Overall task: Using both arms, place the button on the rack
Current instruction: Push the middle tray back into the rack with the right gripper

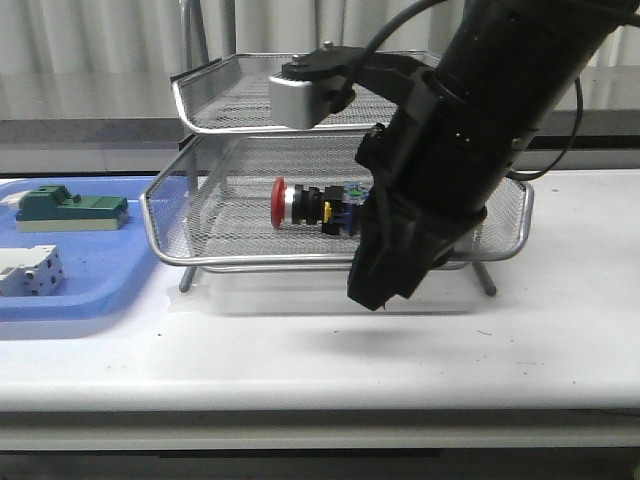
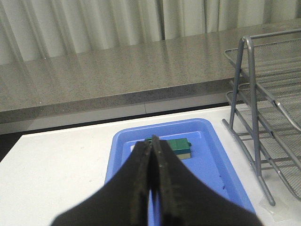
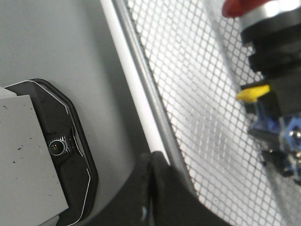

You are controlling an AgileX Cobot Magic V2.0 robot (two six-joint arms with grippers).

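Observation:
The button [image 1: 315,205] lies on its side on the lower of the rack's two visible mesh tiers [image 1: 160,240], red cap to the left. It is free of both grippers. My right arm hangs in front of the rack; its gripper [image 1: 372,295] is shut and empty, just outside the tier's front rim. In the right wrist view the shut gripper [image 3: 151,157] sits by the rim, with the button [image 3: 268,56] beyond the mesh [image 3: 188,70]. My left gripper [image 2: 151,146] is shut and empty above the blue tray, with the rack [image 2: 254,94] off to one side.
A blue tray [image 1: 100,290] lies left of the rack, holding a green block [image 1: 70,208] and a white-grey part [image 1: 30,270]. The green block [image 2: 176,147] shows behind the left fingers. A grey camera unit [image 3: 56,146] shows in the right wrist view.

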